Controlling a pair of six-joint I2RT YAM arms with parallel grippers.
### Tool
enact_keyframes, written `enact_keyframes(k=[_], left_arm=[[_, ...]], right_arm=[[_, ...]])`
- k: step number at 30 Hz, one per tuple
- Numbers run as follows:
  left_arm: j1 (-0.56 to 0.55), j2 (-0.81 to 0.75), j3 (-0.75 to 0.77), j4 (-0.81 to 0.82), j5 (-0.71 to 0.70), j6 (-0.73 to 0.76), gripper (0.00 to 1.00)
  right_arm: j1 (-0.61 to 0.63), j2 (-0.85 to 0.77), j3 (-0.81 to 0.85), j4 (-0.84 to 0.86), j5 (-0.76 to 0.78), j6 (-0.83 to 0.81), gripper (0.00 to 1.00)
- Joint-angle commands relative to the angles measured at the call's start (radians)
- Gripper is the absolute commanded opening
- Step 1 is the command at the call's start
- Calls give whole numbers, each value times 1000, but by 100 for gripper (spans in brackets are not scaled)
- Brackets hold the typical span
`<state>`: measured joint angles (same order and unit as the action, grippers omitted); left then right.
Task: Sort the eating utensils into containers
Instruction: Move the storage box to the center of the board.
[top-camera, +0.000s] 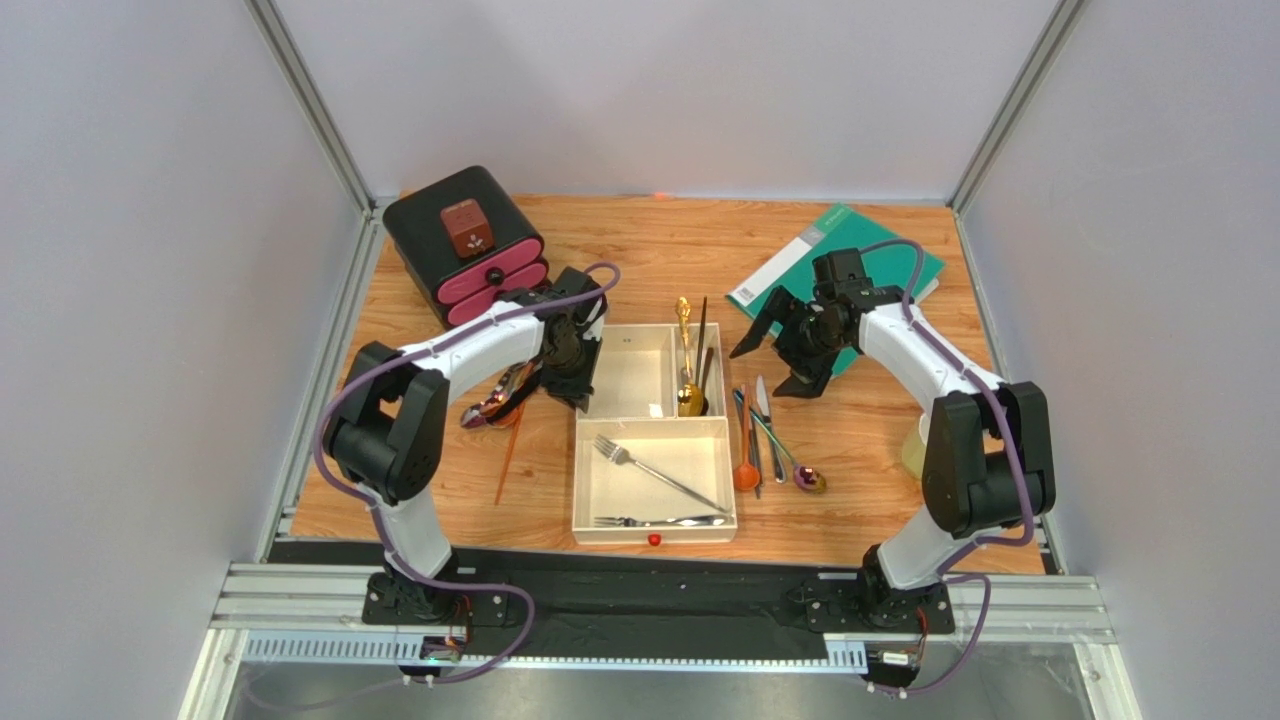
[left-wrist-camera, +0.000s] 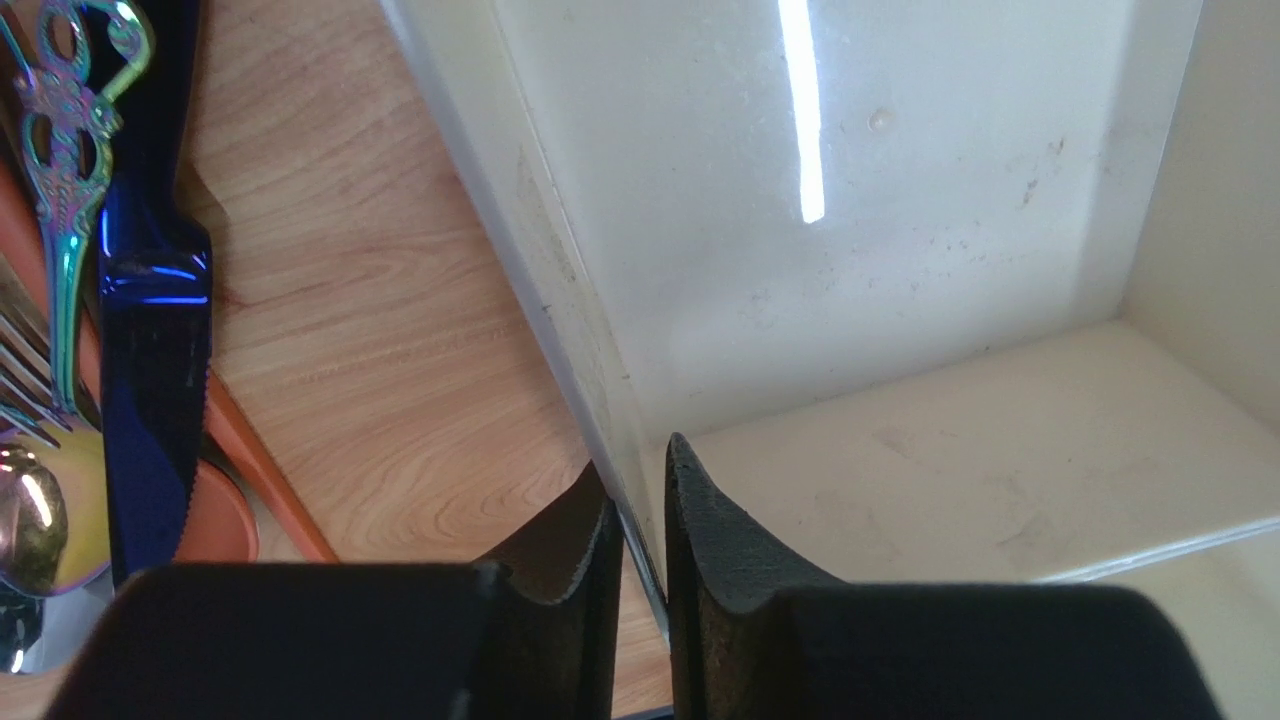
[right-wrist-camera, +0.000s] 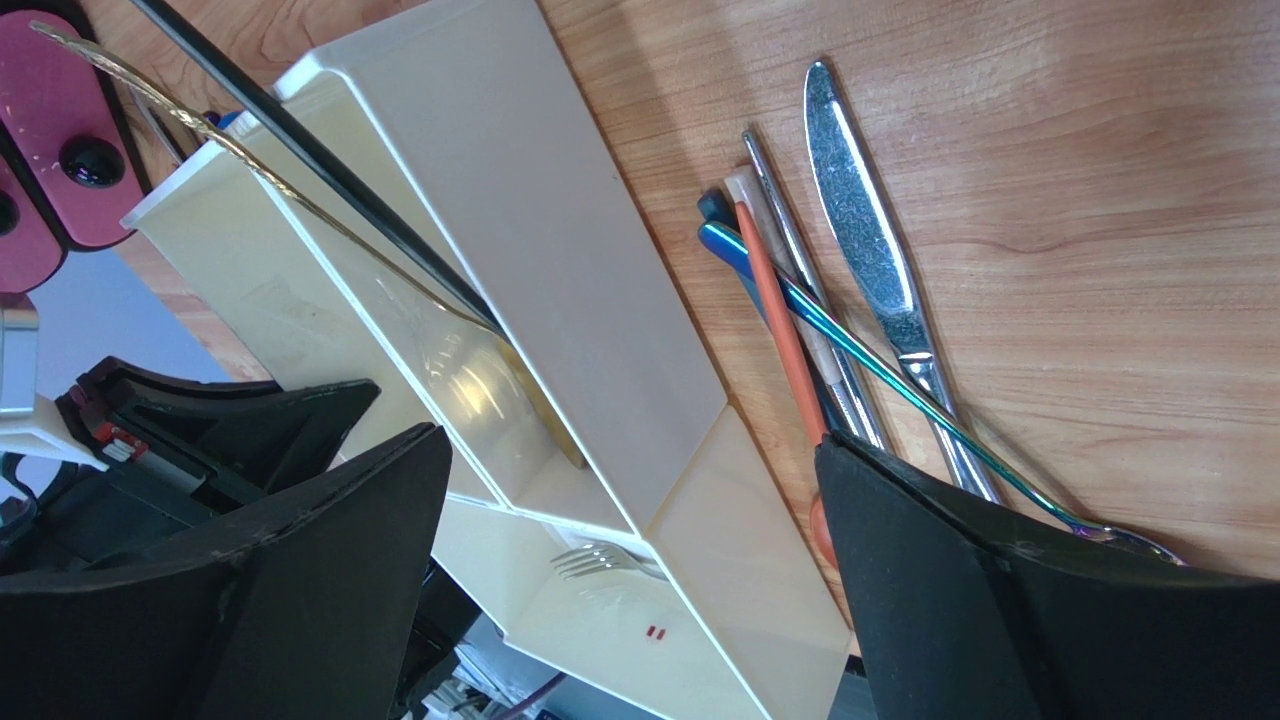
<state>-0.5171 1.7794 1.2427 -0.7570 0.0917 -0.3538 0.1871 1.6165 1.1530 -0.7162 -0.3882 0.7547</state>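
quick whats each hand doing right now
Left hand: closed on the tray wall.
Right hand: wide open, holding nothing.

Robotics lab test cell; plain grey enclosure walls (top-camera: 150, 225), aluminium frame posts (top-camera: 308, 98), wooden tabletop (top-camera: 661, 248), slotted mounting rail (top-camera: 301, 603)

Obstacles: shallow cream-white rectangular tray (top-camera: 580, 488), centre; black box with pink drawers (top-camera: 451, 210), rear left; teal booklet (top-camera: 796, 263), rear right. Passage: bare wooden tabletop (top-camera: 661, 248) behind the tray.
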Motion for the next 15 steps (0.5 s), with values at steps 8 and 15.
enact_keyframes(k=[8,15], left_arm=[[0,81,124,10,-79,-17,12],[3,132,208,-33,-133,-45,11]], right_arm=[[2,10,39,9,-20,-21,100],[3,17,42,4,-15,-17,100]])
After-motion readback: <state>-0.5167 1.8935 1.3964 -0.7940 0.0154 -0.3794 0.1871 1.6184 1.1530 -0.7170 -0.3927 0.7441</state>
